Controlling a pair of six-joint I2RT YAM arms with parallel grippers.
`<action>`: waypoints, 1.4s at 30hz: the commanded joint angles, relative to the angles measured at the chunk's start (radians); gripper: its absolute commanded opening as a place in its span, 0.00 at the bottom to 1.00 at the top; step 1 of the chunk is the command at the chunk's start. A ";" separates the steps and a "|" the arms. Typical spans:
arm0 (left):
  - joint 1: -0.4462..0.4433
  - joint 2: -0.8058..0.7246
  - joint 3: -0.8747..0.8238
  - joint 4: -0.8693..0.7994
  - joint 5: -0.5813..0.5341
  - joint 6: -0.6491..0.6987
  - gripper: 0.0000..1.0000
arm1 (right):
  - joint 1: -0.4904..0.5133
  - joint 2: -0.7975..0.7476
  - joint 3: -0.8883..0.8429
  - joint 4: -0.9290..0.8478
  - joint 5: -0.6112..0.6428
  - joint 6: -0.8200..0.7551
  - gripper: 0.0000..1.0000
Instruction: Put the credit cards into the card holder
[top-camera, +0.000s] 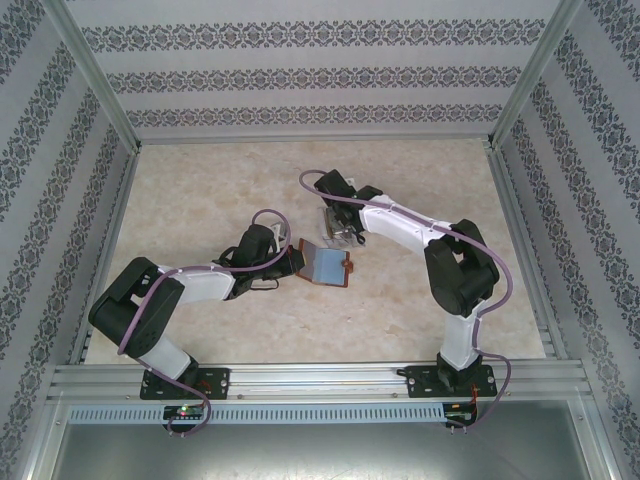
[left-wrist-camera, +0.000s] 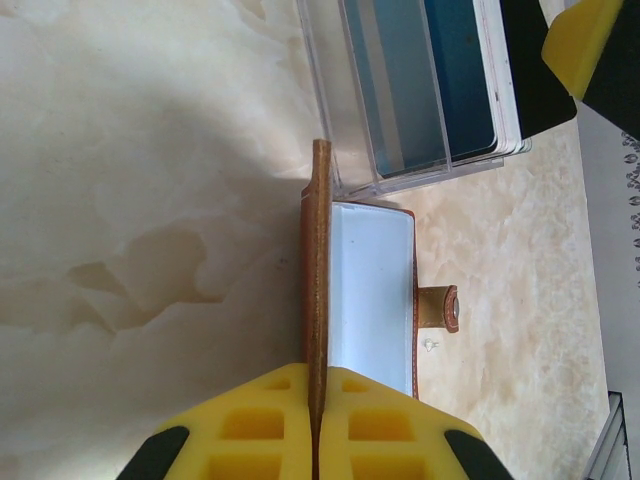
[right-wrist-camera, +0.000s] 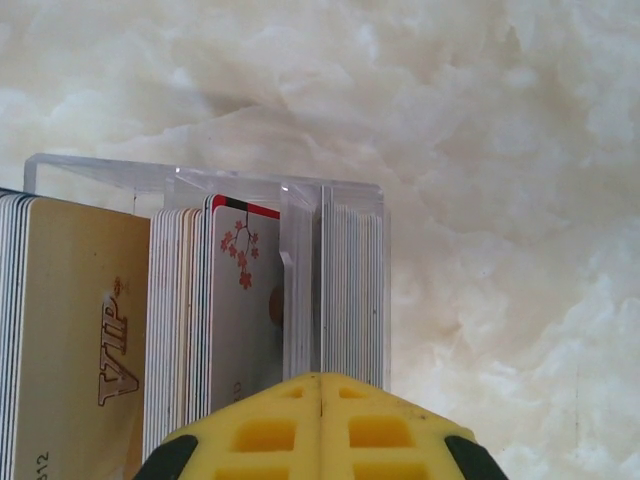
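Credit cards (right-wrist-camera: 240, 320) in clear rack (right-wrist-camera: 200, 175), right jaws closed over them, left jaws clamping card holder (left-wrist-camera: 321, 260): advise withdrawing one squarely.

Card holder (top-camera: 325, 265) lies centre of the table (top-camera: 200, 180); clear box (left-wrist-camera: 330, 120) just behind it (slightly right), credit cards (right-wrist-camera: 245, 300) standing upright inside.
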 joint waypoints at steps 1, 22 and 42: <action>0.000 0.004 0.004 -0.002 0.008 0.007 0.00 | 0.000 0.005 0.028 -0.021 -0.038 -0.005 0.00; -0.135 0.069 -0.020 0.156 -0.013 -0.092 0.03 | -0.033 -0.688 -0.565 0.202 -0.481 0.149 0.00; -0.224 0.081 0.006 0.079 -0.150 -0.090 0.52 | -0.218 -0.973 -1.095 0.511 -0.861 0.417 0.00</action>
